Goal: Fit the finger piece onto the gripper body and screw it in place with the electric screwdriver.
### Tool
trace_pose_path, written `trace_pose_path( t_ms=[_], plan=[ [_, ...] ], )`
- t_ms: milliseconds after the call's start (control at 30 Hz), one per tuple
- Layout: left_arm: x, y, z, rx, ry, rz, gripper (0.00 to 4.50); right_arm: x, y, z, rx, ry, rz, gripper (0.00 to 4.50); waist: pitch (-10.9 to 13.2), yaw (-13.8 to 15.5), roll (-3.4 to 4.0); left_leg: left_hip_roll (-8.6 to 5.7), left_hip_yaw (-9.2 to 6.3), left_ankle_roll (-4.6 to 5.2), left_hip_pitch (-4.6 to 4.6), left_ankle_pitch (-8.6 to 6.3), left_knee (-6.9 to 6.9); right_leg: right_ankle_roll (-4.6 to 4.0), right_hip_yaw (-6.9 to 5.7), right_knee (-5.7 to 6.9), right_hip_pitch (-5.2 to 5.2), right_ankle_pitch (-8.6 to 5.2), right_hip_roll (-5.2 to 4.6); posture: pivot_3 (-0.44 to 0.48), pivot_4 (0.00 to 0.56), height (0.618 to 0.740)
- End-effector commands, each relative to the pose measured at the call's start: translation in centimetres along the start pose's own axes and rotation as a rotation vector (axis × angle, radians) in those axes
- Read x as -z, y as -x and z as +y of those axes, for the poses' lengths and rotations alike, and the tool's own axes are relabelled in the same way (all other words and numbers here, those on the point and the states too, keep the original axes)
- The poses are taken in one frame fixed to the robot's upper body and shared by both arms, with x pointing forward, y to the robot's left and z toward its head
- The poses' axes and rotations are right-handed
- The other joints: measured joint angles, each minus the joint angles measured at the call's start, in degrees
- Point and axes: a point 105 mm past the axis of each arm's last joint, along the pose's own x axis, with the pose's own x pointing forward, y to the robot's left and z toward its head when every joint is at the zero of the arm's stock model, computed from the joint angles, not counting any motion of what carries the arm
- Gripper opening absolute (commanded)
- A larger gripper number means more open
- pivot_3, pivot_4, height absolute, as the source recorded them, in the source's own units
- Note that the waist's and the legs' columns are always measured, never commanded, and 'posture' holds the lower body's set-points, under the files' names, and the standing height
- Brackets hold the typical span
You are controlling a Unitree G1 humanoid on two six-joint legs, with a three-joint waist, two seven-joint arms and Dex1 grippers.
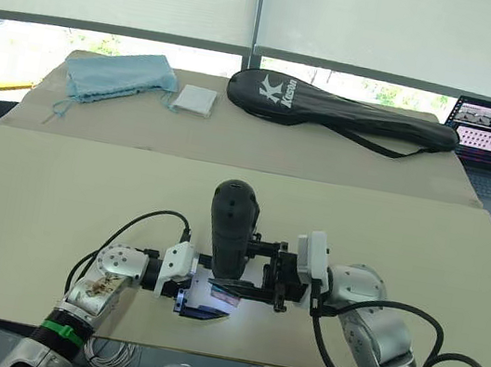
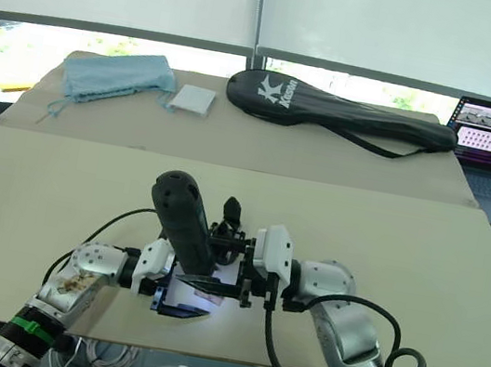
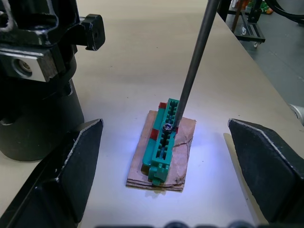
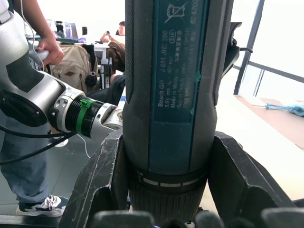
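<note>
Screwdriver [image 4: 173, 95] is squeezed upright by the right gripper [image 4: 173, 209], bit on a screw in the green block [image 3: 163, 142]; left gripper [image 3: 166, 199] is spread wide.

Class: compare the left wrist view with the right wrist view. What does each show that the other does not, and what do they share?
Left wrist view: the bit meets a screw in a green block on cardboard, lit bluish, with the left gripper jaws open on either side.
Right wrist view: the screwdriver body with its printed label, the right gripper jaws shut on it, and a person's hand behind.
Shared: the screwdriver, bit end in one, body in the other.
</note>
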Motion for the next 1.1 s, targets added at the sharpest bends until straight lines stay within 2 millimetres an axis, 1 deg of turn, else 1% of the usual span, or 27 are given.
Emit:
trace_pose_path(
  t_ms=[33,500,1100],
  plan=[
    [1.57,-0.76,-1.19,0.038,0.068,0.035,4.44,-1.94,0.09,-0.15,-0.008,0.055,-0.066,1.92,0.0,0.0,0.0,0.0,0.0,0.0,0.0,0.0,0.0,0.0,0.0,0.0,0.0,0.0,0.0,0.0,0.15,0.74],
    [1.49,-0.88,-1.14,0.033,0.067,0.032,4.44,-2.19,0.12,-0.21,-0.017,0.049,-0.078,1.92,0.0,0.0,0.0,0.0,0.0,0.0,0.0,0.0,0.02,0.0,0.01,0.0,0.01,0.0,-0.01,0.0,0.15,0.74],
    [1.44,-0.88,-1.23,0.033,0.068,0.031,4.44,-1.36,0.22,-0.6,0.009,0.045,-0.05,1.92,0.0,0.0,0.0,0.0,0.0,0.0,0.0,0.0,0.04,0.0,0.02,0.01,0.01,0.0,-0.01,0.0,0.15,0.74]
  ],
)
